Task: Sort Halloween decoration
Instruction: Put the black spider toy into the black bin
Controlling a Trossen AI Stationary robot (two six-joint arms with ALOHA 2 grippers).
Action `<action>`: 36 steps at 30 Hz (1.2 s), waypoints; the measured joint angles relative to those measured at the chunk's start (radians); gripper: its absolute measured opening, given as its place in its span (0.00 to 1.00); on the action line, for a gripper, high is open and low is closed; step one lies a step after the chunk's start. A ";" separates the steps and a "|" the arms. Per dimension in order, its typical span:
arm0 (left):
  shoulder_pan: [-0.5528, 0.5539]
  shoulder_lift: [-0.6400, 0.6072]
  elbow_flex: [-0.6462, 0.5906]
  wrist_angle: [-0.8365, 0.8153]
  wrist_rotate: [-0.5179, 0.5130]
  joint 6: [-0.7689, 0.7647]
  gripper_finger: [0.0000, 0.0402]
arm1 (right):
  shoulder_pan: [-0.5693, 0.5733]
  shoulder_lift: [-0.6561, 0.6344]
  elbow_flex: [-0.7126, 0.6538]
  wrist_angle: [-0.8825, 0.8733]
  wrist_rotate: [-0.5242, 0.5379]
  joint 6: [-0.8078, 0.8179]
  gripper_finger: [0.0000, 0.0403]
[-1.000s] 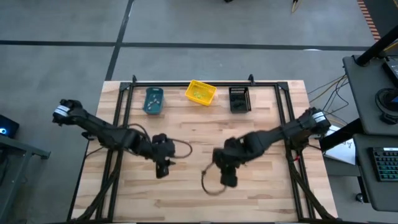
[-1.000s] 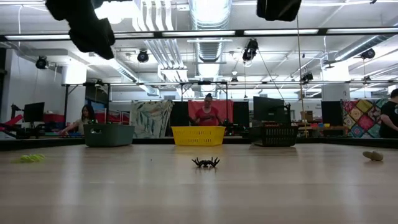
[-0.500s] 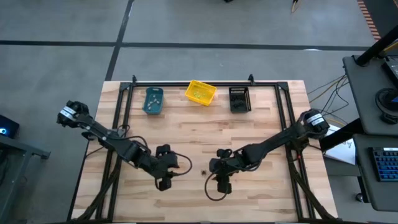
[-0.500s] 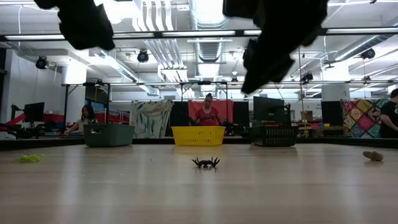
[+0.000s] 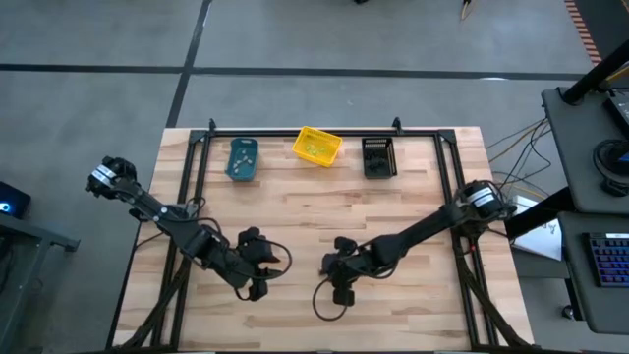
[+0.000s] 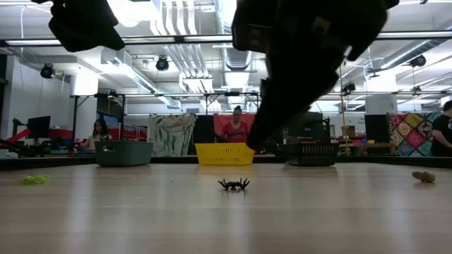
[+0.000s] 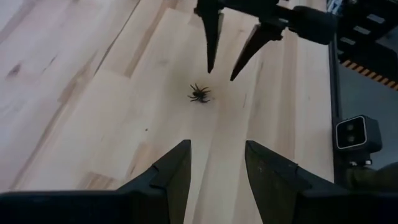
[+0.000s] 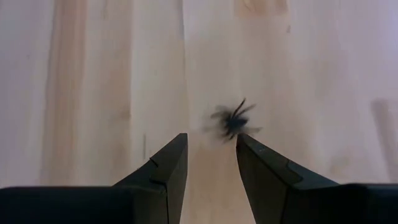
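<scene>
**Both grippers parted over one small black spider trinket**

The left gripper (image 5: 257,287), a dark two-finger claw on the left arm, is seen well above the pale wooden slatted table (image 5: 413,211), its fingers (image 7: 173,177) spread apart and holding nothing. Just beyond its fingertips, on the bare wood, a tiny black spidery plastic trinket (image 7: 199,94) is seen lying flat, apart from both grippers.

The right gripper (image 7: 222,68), the matching dark claw of the right arm, is held just on the far side of that trinket from the left gripper, tips pointing down and jaws parted, grasping nothing. In its own wrist view the black trinket (image 8: 233,122) lies slightly ahead of its fingertips, nearer one finger (image 8: 264,171) than the other. In the low view the trinket (image 6: 234,184) stands on the table, with the right arm's dark bulk above it.

Well beyond both grippers, along the far edge of the table, a teal plastic bin (image 5: 242,159), a yellow plastic bin (image 5: 316,147) and a black slotted plastic bin (image 5: 378,156) are lined up. Small pale pieces are seen in the teal and yellow bins.
</scene>
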State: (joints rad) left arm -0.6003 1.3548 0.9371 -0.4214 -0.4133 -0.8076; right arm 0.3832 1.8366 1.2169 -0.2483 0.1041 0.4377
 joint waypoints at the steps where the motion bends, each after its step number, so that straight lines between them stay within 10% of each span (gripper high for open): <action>1: -0.002 0.000 -0.001 0.002 -0.001 -0.007 0.33 | -0.001 0.006 0.009 0.000 0.011 -0.020 0.32; 21: -0.003 0.000 -0.004 0.001 -0.024 -0.049 0.33 | -0.015 0.217 0.190 -0.101 0.077 -0.074 0.31; 36: -0.003 0.000 -0.004 0.001 -0.076 -0.049 0.33 | -0.030 0.179 0.184 -0.119 0.074 -0.097 0.02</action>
State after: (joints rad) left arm -0.6033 1.3544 0.9333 -0.4206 -0.4895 -0.8568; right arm 0.3536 2.0152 1.4008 -0.3670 0.1776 0.3405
